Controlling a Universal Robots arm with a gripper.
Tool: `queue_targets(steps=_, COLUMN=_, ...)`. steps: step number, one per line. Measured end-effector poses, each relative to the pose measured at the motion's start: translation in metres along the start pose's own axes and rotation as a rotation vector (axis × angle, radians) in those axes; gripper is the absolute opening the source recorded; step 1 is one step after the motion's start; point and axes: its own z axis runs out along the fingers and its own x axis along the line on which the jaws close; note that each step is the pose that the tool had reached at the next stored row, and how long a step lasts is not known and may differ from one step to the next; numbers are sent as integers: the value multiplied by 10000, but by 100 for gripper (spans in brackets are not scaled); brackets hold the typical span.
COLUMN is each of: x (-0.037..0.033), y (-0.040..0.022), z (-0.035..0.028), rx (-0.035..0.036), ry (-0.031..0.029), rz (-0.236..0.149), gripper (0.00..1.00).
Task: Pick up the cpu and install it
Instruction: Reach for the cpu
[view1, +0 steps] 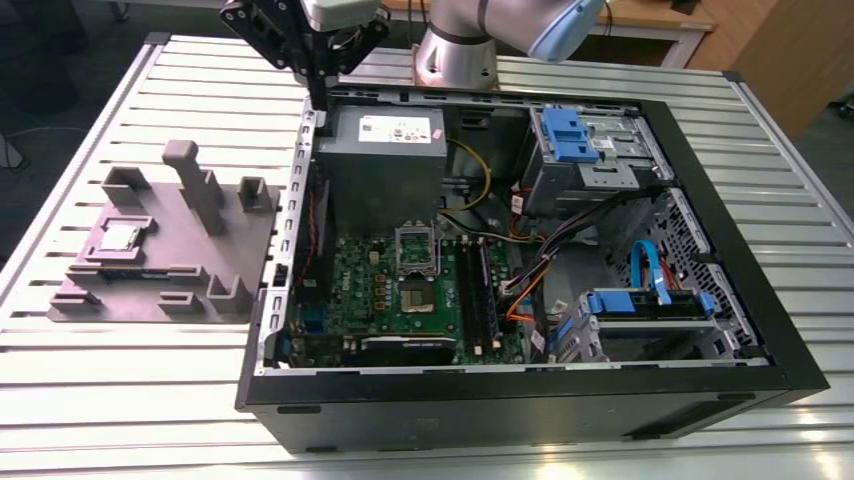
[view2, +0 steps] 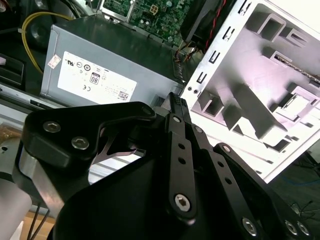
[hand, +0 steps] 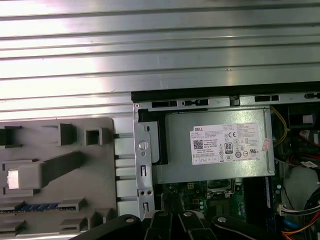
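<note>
The cpu (view1: 120, 237) is a small silvery square chip lying flat in a pocket of the grey moulded plate (view1: 174, 285), at the exterior view's left. My gripper (view1: 320, 98) hangs high over the back left corner of the open computer case (view1: 747, 330), above the case wall next to the power supply. Its black fingers point down and meet at the tips, shut on nothing, as the second wrist view shows of the gripper (view2: 176, 99). The silver-framed socket (view1: 418, 296) sits on the green motherboard (view1: 360, 290) inside the case. The cpu lies well to the front left of the gripper.
A grey power supply box (view1: 380, 150) with a white label fills the case's back left. Blue drive bays (view1: 574, 135) and loose cables (view1: 561, 240) crowd the right side. The grey plate (hand: 60, 200) carries tall posts (view1: 200, 190). All of it rests on a slatted metal table (view1: 134, 390).
</note>
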Motion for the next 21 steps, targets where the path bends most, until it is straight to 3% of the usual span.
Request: queue_targets(steps=21, x=144, y=-11, z=-3, rx=1, ry=1, rz=0, gripper=10)
